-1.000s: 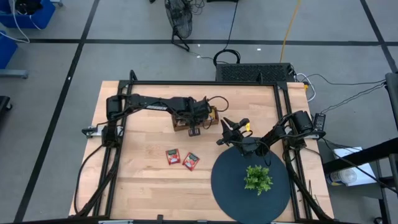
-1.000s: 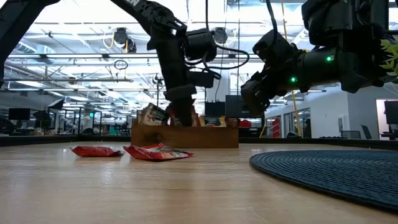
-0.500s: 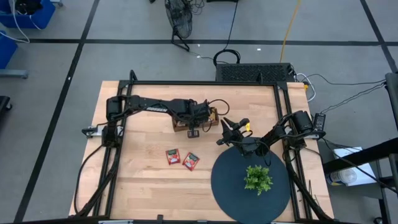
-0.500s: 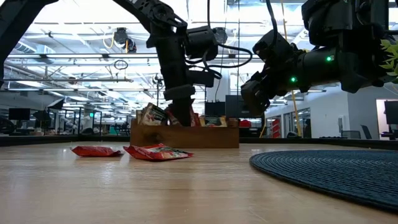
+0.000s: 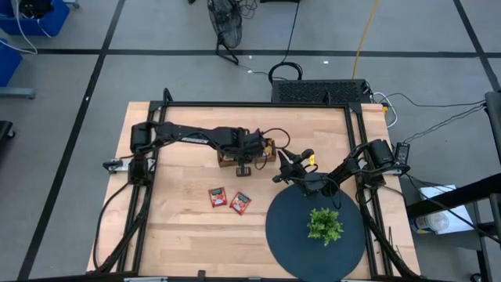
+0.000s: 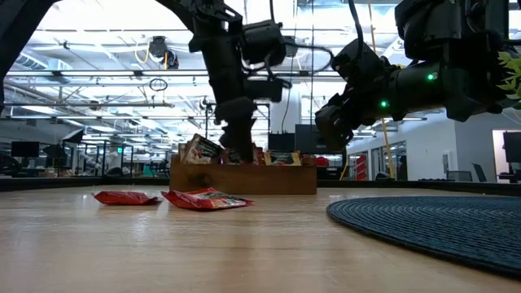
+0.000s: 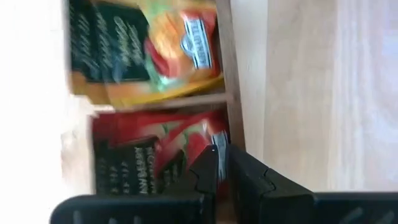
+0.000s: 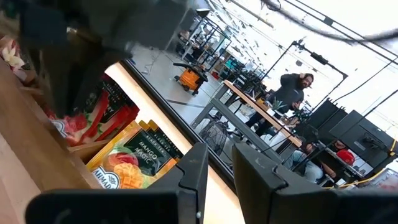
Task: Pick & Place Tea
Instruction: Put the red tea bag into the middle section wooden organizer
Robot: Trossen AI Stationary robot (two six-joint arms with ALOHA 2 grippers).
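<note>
I'm working over the wooden tray [image 5: 244,156] at the table's [image 5: 180,227] far middle, where most tea sachets stand packed upright, with two red sachets [image 5: 228,200] lying flat well in front and my right gripper [image 5: 286,160] waiting, narrowly parted and empty, near the round dark mat [image 5: 286,235]. My left gripper [image 7: 222,163] is rising out of the tray, fingers almost together at a red sachet's [image 7: 180,152] edge, though I can't tell whether they grip it. I'd lift straight up, slowly, so neighbouring packets don't drag out.

Green plant [image 5: 324,225] on round dark mat [image 5: 288,244]
</note>
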